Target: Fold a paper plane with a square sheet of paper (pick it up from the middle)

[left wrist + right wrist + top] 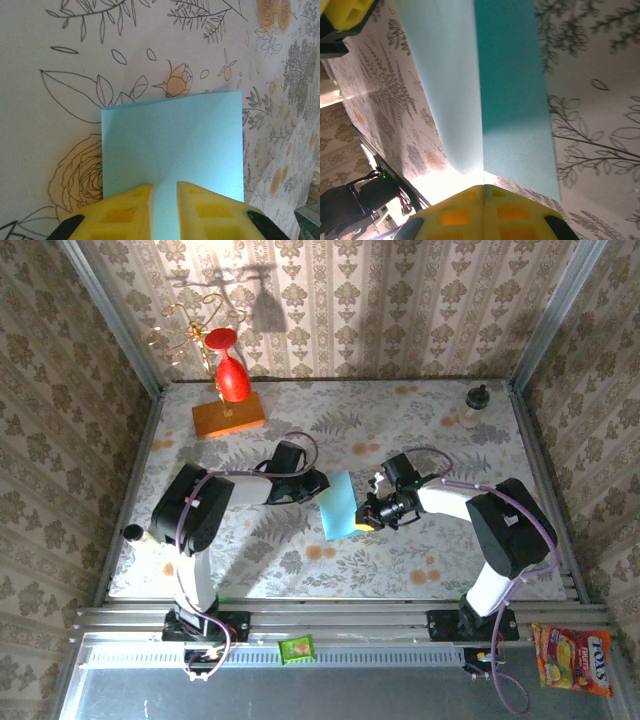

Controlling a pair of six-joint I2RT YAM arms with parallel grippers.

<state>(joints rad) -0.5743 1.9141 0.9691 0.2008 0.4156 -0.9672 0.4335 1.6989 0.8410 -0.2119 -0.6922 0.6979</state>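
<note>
Pressed together, the fingers [455,215] of the right gripper [484,189] pinch the light-blue sheet of paper [510,100] where its crease ends. One flap bows up pale and the other lies darker; the far end runs out of frame. The sheet sits mid-table [420,430] between the arms. The left gripper [164,185] has its fingers slightly apart, hiding the sheet's near edge; whether they touch it is unclear.

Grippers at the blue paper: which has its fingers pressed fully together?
The right gripper: its yellow fingers meet with no gap; the left gripper's stand slightly apart over the paper.
</note>
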